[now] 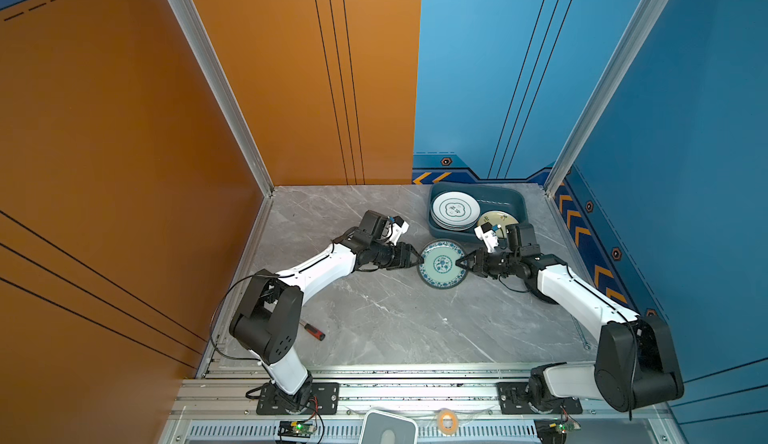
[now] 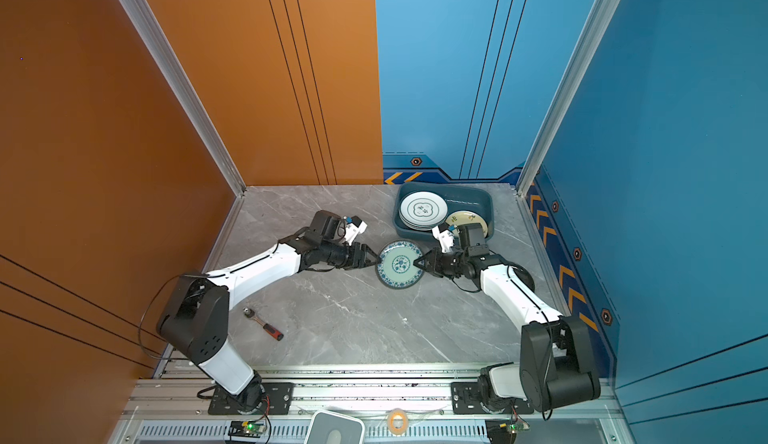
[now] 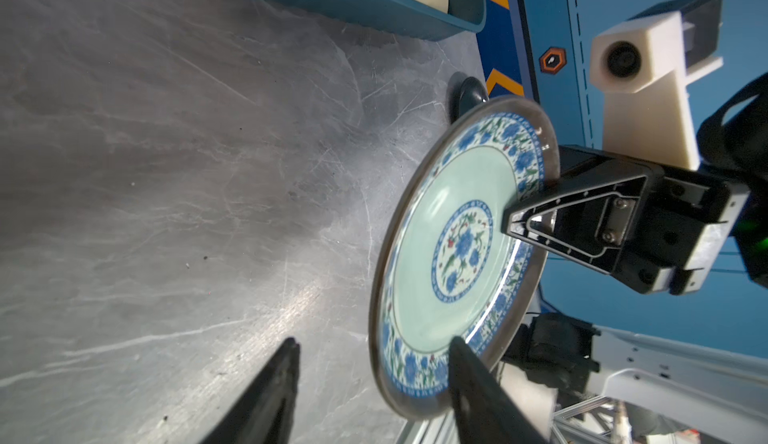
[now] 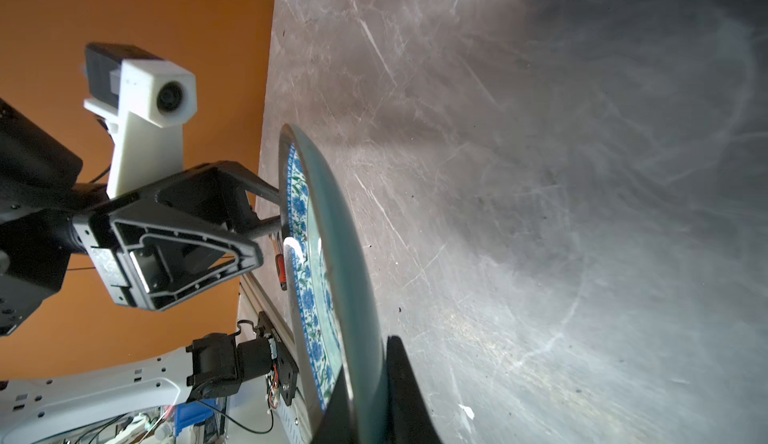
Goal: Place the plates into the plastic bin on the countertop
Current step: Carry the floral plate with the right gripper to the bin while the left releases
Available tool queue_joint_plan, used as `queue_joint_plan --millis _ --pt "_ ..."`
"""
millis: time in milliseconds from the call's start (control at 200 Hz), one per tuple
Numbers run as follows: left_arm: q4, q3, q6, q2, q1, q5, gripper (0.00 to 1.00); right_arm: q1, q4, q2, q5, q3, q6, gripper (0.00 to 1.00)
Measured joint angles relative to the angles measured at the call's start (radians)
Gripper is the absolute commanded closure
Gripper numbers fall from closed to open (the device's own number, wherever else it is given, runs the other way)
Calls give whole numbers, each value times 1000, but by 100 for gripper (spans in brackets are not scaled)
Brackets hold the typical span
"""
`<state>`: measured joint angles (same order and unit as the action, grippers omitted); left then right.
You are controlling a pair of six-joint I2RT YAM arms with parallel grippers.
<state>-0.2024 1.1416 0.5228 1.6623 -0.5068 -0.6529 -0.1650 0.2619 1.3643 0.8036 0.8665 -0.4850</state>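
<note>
Counter of grey marble-patterned stone (image 1: 374, 321) carries all that we see, and on it stands the dark teal-blue rectangular plastic bin (image 1: 505, 200). Inside the bin, at its left end, we find a stack of round white plates with dark green rims (image 1: 455, 209). At its right end lies a round cream plate (image 1: 498, 217), partly hidden by the right arm's camera. Just in front of the bin, outside its near wall, a round teal-patterned plate with a blue flowered rim (image 1: 442, 264) hangs clear of the counter. The right pincer (image 1: 460, 262) is clenched on that plate's edge. The left pincer (image 1: 419, 259) is released, its fingers (image 3: 478, 379) spread to either side of the opposite edge; we cannot tell whether they touch it. A round black plate (image 3: 465, 96) lies in front of the bin's right end, mostly hidden. Well apart from the bin, towards the left arm's base, we see a red-and-black-handled ratchet wrench.
</note>
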Motion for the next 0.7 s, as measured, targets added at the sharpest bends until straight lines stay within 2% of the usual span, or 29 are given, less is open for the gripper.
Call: queue_joint_plan --millis 20,35,85,401,701 --pt "2 -3 5 -5 1 2 16 7 11 1 -8 14 2 100" --pt "0 -5 -2 -8 2 3 8 11 20 1 -14 24 6 100" --pt "1 -16 -1 -25 7 6 0 26 56 3 -37 60 19 100" --pt "-11 -85 -8 -126 58 59 2 166 266 20 -244 304 74 100" --pt "-29 -159 -15 -213 90 111 2 248 401 160 -509 537 122 100"
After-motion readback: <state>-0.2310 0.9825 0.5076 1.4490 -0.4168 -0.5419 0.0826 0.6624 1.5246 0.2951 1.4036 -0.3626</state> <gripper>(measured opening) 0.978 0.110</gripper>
